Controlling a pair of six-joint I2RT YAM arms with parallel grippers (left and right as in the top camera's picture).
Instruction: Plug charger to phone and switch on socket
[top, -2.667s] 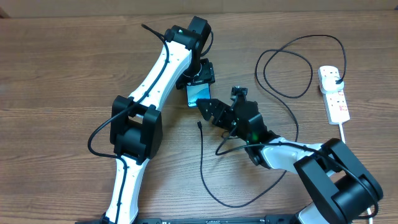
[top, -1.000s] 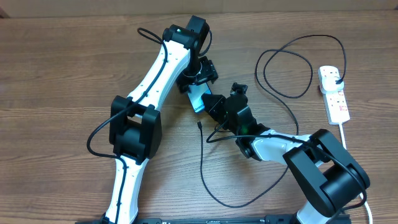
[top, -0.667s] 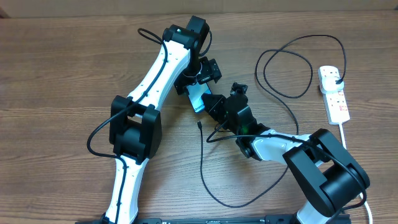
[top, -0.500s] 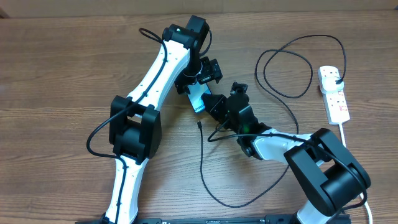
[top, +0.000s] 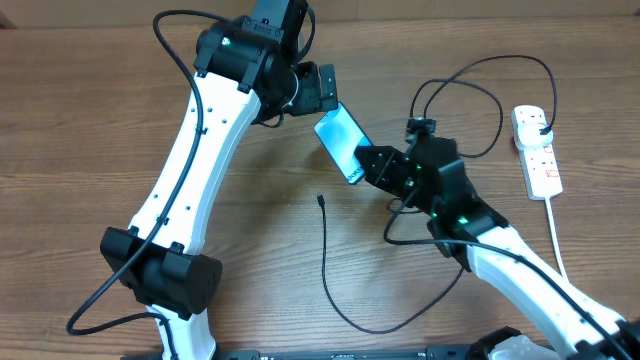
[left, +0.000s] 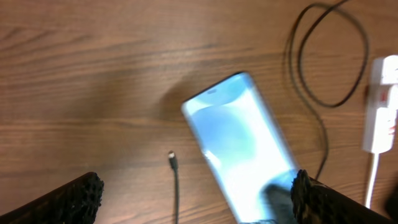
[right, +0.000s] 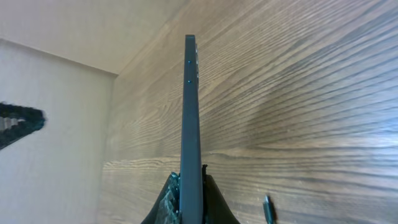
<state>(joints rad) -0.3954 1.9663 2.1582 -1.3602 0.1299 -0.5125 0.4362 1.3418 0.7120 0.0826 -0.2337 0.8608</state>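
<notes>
Overhead: brown wood-grain table, tan wall running along the top edge. My right gripper is pinching the phone by its lower end. My left gripper is hovering just beside the top end, apart from it. The charger tip is lying loose on the table below the phone, cable looping over to the socket.

Left wrist: my fingers are standing spread wide, nothing between them; the phone below is showing blurred.

Right wrist: I'm seeing the phone edge-on, my pads clamping it.

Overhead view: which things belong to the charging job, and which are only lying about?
Job: phone, held in the right hand; charger; socket.
Not of the job: only the wooden table.
</notes>
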